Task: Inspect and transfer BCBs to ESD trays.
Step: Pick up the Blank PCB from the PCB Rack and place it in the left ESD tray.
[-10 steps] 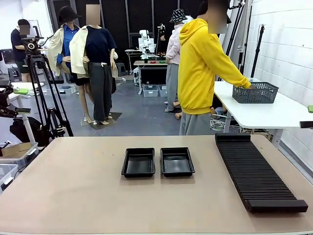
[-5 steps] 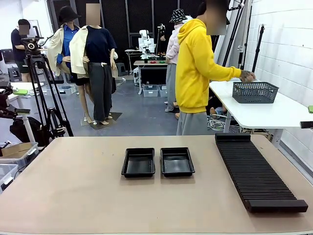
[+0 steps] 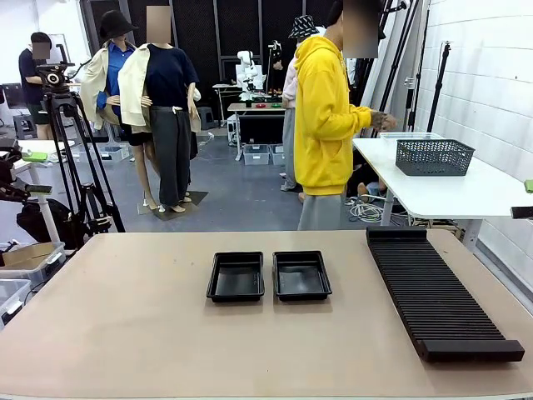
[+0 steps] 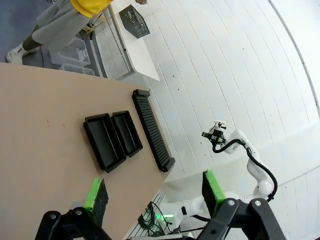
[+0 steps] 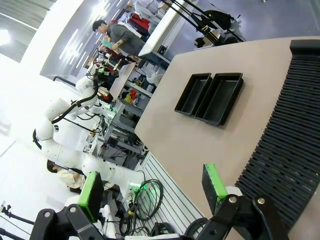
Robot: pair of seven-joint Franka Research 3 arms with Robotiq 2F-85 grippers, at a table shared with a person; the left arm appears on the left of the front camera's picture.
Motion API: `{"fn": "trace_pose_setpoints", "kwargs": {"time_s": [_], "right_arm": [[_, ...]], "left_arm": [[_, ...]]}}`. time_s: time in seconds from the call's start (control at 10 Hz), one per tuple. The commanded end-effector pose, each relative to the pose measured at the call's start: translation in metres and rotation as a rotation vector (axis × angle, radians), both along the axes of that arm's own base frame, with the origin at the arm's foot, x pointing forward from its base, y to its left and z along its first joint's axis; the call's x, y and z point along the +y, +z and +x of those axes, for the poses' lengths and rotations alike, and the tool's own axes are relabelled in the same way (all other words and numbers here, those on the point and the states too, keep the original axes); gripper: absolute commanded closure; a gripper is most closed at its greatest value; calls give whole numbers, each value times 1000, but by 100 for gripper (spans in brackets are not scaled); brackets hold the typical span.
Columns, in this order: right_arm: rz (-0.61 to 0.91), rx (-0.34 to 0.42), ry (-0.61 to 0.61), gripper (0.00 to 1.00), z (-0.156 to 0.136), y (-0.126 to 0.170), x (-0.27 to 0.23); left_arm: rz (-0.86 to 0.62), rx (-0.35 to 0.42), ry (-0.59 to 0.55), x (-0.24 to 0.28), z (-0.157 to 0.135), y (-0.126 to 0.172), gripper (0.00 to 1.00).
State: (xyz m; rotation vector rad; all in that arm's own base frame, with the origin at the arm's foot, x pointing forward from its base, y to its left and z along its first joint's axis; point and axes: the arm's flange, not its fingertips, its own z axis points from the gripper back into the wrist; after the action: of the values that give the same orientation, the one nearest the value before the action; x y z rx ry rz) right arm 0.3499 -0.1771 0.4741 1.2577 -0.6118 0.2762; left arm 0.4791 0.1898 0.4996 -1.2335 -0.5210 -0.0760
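Black and shallow, the two ESD trays lie side by side at the centre of the front view. The picture-left tray and the picture-right tray almost touch along their long sides. Each long axis runs from the lower toward the upper part of the frame, parallel to the ribbed slotted rack at lower right. Whatever the grey mesh basket on the white side table holds is hidden behind its wall. The person in a yellow hoodie stands side-on, legs cut off by the far edge of the wooden table, one hand raised left of the basket. In the right wrist view the rack runs out of the right edge. The left gripper is spread wide high above the table, grasping nothing. The right gripper is likewise released, with nothing between its green pads.
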Motion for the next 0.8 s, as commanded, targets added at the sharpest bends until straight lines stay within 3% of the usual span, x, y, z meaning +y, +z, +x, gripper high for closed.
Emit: {"fn": "trace_pose_setpoints", "kwargs": {"time_s": [0.0, 0.7], "right_arm": [[13, -1, 3, 0, 0, 0, 0], [13, -1, 3, 0, 0, 0, 0]], "left_arm": [[-1, 1, 1, 1, 0, 1, 0], [-1, 1, 1, 1, 0, 1, 0]]}}
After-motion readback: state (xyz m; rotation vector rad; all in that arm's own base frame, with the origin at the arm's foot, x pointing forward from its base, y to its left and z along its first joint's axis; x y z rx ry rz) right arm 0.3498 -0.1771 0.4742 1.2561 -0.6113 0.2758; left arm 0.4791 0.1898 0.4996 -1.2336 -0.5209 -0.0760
